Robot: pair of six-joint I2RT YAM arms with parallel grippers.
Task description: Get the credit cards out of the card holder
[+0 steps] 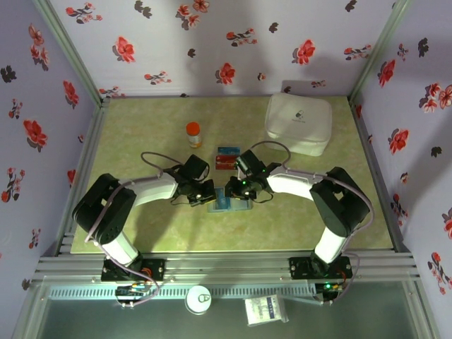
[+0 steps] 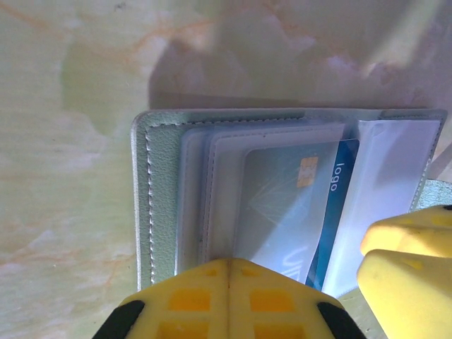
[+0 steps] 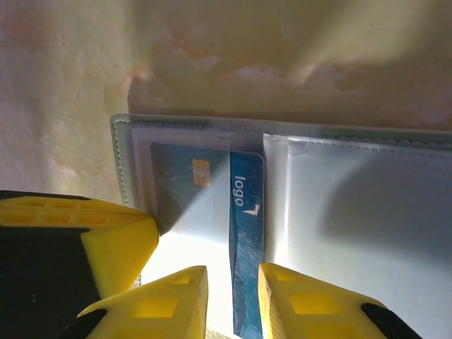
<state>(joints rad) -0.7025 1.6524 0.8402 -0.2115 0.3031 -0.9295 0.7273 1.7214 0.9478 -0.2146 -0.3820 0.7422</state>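
Yellow fingertips of the right gripper [image 3: 233,311] stand slightly apart at 6 o'clock in the right wrist view. The bare strip of a blue credit card [image 3: 246,233] runs up from the gap between them; whether the pads touch it cannot be told. The card lies at 12 o'clock from the jaws, long axis 12 to 6, its chip side under a cloudy sleeve [image 3: 183,212] of the open card holder [image 3: 367,212], flat on the green table [image 3: 70,70].

The left gripper [image 2: 229,272], jaws pressed shut, sits on the holder's left edge, seemingly pinning it; the right arm looks better placed for the pull. The left wrist view adds the holder's stitched border at 9 o'clock.

From above, a red-orange card [image 1: 224,164] and another blue card [image 1: 228,150] lie already out at 12 o'clock from the holder. An orange-capped bottle [image 1: 193,134] stands at 11 and a white case [image 1: 299,123] at 1.
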